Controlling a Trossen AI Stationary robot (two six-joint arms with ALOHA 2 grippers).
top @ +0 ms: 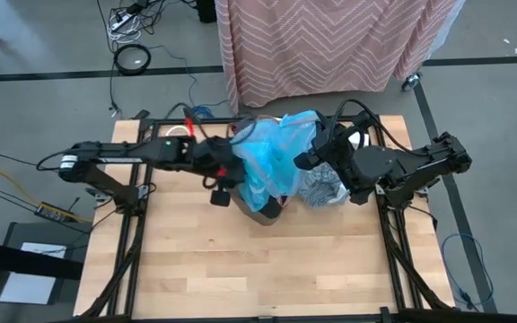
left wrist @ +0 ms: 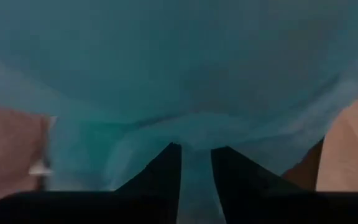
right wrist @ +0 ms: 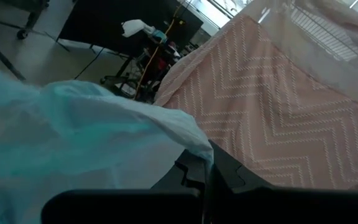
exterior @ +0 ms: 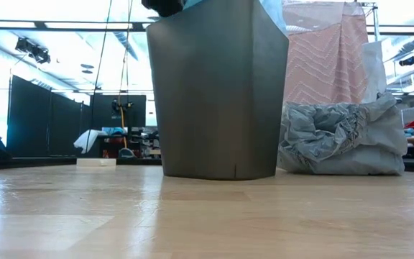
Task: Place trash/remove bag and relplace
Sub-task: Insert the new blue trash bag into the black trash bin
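A bright blue plastic bag (top: 276,152) is draped over the top of the dark grey bin (exterior: 218,93), which stands on the wooden table. My left gripper (top: 225,179) is at the bag's left side and part open at its film. My right gripper (top: 305,160) is at the bag's right side, level, and shut on its edge. The grey bag (exterior: 340,140) lies crumpled on the table just right of the bin, resting on its bottom folds. The trash is out of view. My left gripper has its two fingers apart at the blue bag's film (left wrist: 196,140), slanting down from the table's left; the film spreads across the whole view beyond the fingertips (left wrist: 166,168). My right gripper pinches the blue bag's pale upper edge (right wrist: 194,142) at its fingertips (right wrist: 219,163), coming level from the table's right; the film runs slack away from the hold.
A pink zigzag-patterned cloth (top: 330,45) hangs over a stand behind the table's far edge. Cables (top: 133,58) lie on the floor at the far left. The near half of the wooden table (top: 258,269) is bare wood.
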